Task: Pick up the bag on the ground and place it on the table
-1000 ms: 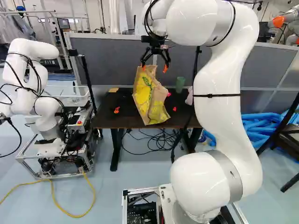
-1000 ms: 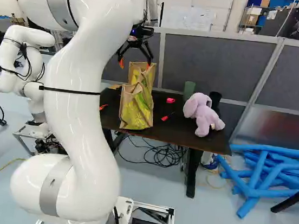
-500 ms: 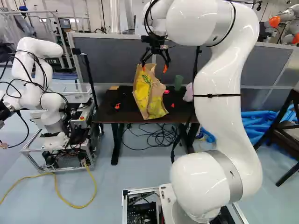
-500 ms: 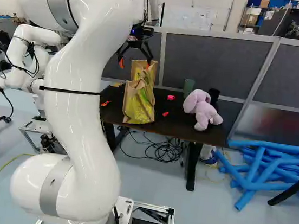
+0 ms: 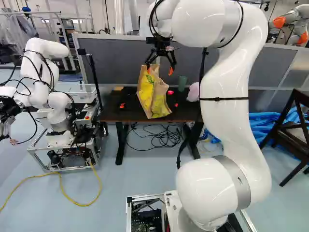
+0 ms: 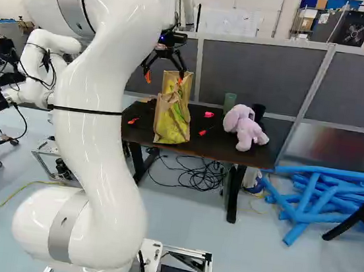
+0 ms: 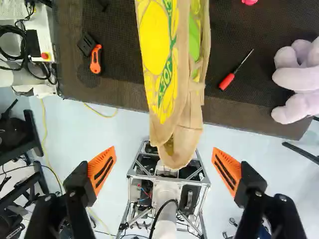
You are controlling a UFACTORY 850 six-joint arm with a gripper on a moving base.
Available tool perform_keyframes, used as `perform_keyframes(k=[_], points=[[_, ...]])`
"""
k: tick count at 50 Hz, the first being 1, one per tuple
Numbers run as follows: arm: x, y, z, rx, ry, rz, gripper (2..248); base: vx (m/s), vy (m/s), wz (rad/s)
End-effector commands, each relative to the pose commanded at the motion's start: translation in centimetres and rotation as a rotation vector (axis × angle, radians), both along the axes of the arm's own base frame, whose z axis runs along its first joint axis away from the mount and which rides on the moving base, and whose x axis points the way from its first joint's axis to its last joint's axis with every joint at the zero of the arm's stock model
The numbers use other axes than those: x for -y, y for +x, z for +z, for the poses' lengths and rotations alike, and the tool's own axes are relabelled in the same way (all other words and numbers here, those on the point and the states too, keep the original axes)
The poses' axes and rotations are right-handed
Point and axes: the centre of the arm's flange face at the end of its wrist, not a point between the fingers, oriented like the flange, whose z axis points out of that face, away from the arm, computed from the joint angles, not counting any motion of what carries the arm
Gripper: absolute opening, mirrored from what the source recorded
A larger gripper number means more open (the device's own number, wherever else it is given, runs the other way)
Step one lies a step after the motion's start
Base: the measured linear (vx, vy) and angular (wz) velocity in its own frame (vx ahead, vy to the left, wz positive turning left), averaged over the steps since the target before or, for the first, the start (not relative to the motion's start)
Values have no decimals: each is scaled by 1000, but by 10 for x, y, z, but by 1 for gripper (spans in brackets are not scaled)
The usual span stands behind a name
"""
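Observation:
The brown paper bag with yellow and green print [image 5: 153,99] stands upright on the dark table [image 5: 108,116], near its front edge. My gripper [image 5: 159,70] hangs at the height of the bag's top, its fingers spread. In the wrist view the bag [image 7: 167,64] lies ahead of the gripper [image 7: 164,149], its narrow folded end pointing toward the gap. Neither orange pad touches the bag. The right base view shows the bag [image 6: 172,120] resting on the tabletop.
A lilac plush toy [image 6: 244,125], green cup [image 6: 230,102], red screwdriver [image 7: 227,81] and orange cutter [image 7: 95,59] are on the table. Blue tubes [image 6: 314,198] lie right of it, beyond a chair [image 5: 289,126]. Another robot [image 5: 53,106] stands left.
The base has moved: the table with the bag has shifted upward in both base views, and the chair has come further into view. My arm and spread fingers keep their pose; the bag keeps its tabletop place.

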Motion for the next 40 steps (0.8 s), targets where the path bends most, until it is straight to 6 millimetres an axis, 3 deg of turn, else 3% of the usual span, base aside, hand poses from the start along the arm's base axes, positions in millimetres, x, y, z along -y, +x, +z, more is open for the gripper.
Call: perform_keyframes(k=[40], points=[[0, 0, 0, 0, 0, 0, 247, -121, -3, 4]])
